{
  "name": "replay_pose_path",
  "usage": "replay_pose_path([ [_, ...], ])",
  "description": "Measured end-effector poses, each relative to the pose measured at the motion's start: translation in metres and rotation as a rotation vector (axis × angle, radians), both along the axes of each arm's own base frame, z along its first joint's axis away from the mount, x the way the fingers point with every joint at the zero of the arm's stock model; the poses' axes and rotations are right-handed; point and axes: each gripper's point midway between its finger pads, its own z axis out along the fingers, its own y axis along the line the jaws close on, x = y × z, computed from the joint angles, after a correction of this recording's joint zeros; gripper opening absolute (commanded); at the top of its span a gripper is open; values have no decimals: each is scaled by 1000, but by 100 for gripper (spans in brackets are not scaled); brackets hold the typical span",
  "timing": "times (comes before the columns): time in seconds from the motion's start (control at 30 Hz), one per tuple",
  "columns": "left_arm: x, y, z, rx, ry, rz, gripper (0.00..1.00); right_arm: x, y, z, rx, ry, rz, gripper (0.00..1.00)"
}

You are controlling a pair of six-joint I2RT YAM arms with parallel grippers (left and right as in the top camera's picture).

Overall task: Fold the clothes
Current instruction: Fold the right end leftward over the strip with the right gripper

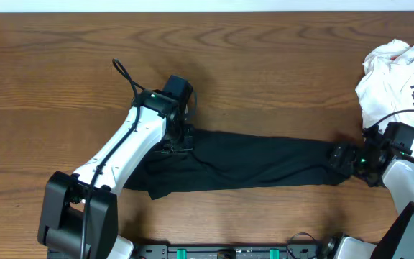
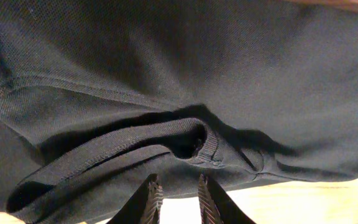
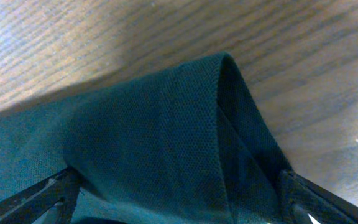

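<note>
Dark knit garment lies stretched across the brown wooden counter, its 3 o'clock end tented inside the spread right claw. At its 9 o'clock end the left claw is nearly closed; I cannot tell whether it is pinching cloth. Crumpled white clothes sit at 2 o'clock.

The left arm reaches from the near-left base up and inward. Its left tool points downward, with fingers seemingly almost closed and only a thin gap between them. The right arm bends inward, holding the right tool low with its fingers spread wide.
</note>
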Motion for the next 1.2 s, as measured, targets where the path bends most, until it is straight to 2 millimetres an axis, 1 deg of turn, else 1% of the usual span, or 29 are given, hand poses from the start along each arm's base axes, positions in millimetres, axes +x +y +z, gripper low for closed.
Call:
replay_pose_path([
  [0.17, 0, 0, 0, 0, -1, 0, 23, -8, -8, 0, -48, 39, -25, 98],
  [0.3, 0, 0, 0, 0, -1, 0, 23, -10, -15, 3, -86, 43, -47, 99],
  [0.57, 3, -1, 0, -5, -13, 0, 24, -12, -17, 2, -97, 52, -70, 99],
  [0.67, 3, -1, 0, -5, -13, 0, 24, -15, -14, -1, -82, 60, -72, 96],
  [0.77, 4, -2, 0, -6, -16, 0, 24, -16, -12, -6, -67, 69, -72, 89],
  [0.87, 4, -2, 0, -7, -18, 0, 24, -13, -13, -6, -65, 58, -74, 79],
  [0.93, 4, -2, 0, -8, -18, 0, 24, -10, -12, -6, -56, 51, -69, 70],
  [0.97, 4, -2, 0, -8, -18, 0, 24, -8, -11, -6, -53, 46, -62, 63],
  [1.07, 4, -2, 0, -8, -18, 0, 24, -3, -5, -7, -20, 23, -32, 24],
  [1.1, 5, -2, 0, -8, -19, 0, 24, -2, -2, -7, -1, 15, -23, 8],
  [1.13, 5, -2, 0, -8, -19, 0, 24, -2, 1, -8, 13, 16, -11, 1],
  [1.17, 5, -2, 0, -8, -20, 0, 24, -1, 4, -9, 30, 12, -4, 1],
  [1.2, 5, -2, 0, -9, -20, 0, 33, -1, 5, -8, 35, 8, 0, 1],
])
